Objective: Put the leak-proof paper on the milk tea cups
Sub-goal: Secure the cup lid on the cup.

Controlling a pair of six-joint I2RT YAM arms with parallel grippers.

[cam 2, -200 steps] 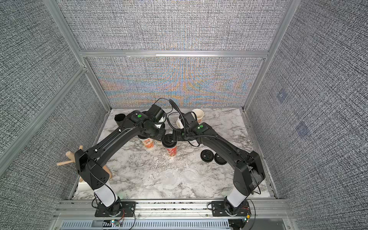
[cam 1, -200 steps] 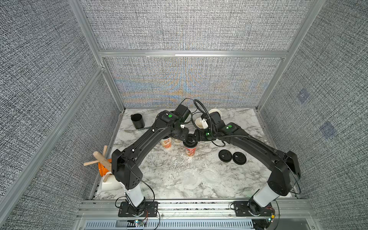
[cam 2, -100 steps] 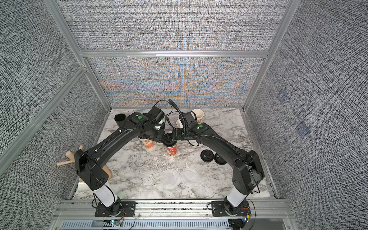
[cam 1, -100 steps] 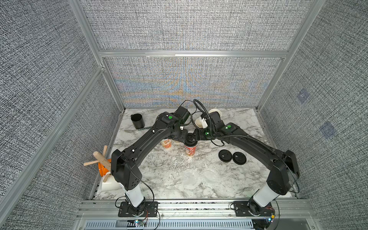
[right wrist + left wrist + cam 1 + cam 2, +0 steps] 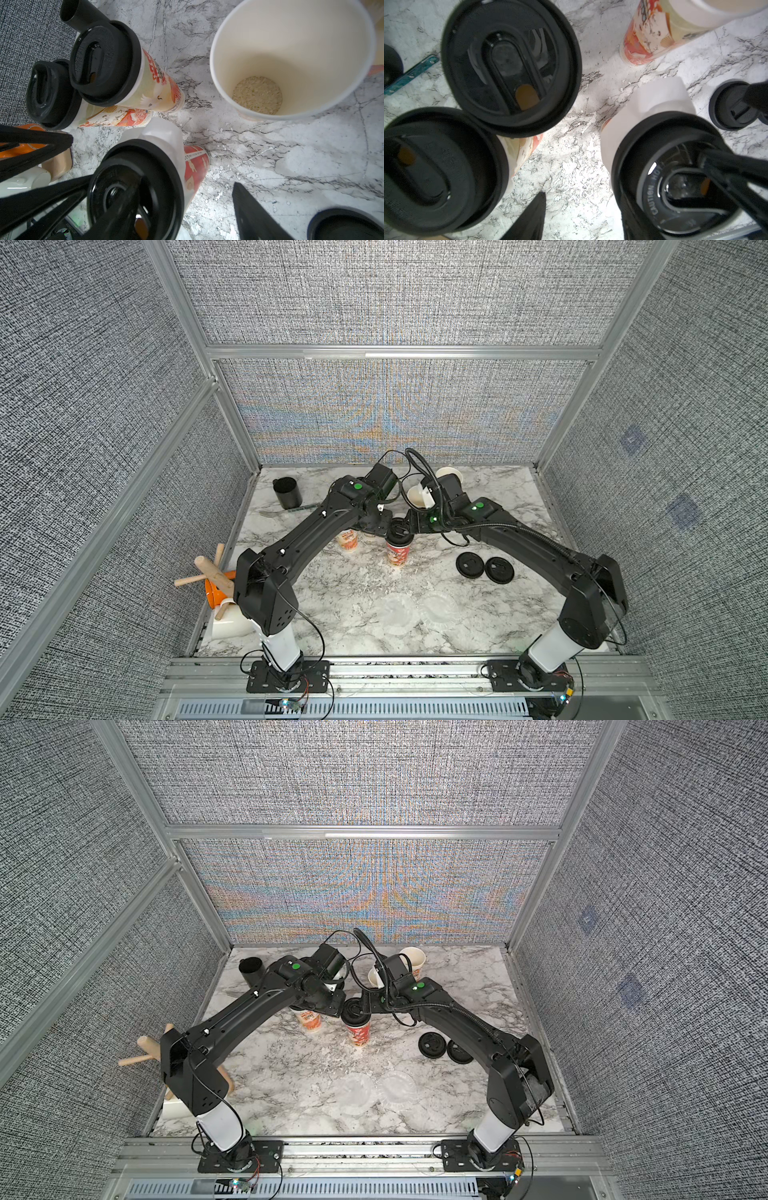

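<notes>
In both top views the arms meet at mid-frame over a tall red-printed white paper cup (image 5: 398, 556) capped with a black round plastic lid (image 5: 400, 529). A thin whitish sheet of leak-proof paper (image 5: 660, 101) sticks out from under that lid. The left hand (image 5: 381, 527) is partly spread beside the lid, gripping nothing. The right hand (image 5: 412, 526) is spread wider, with one finger (image 5: 124, 207) lying across the lid. Two more translucent round sheets (image 5: 395, 612) lie flat on the marble worktop (image 5: 332, 614) at lower centre.
</notes>
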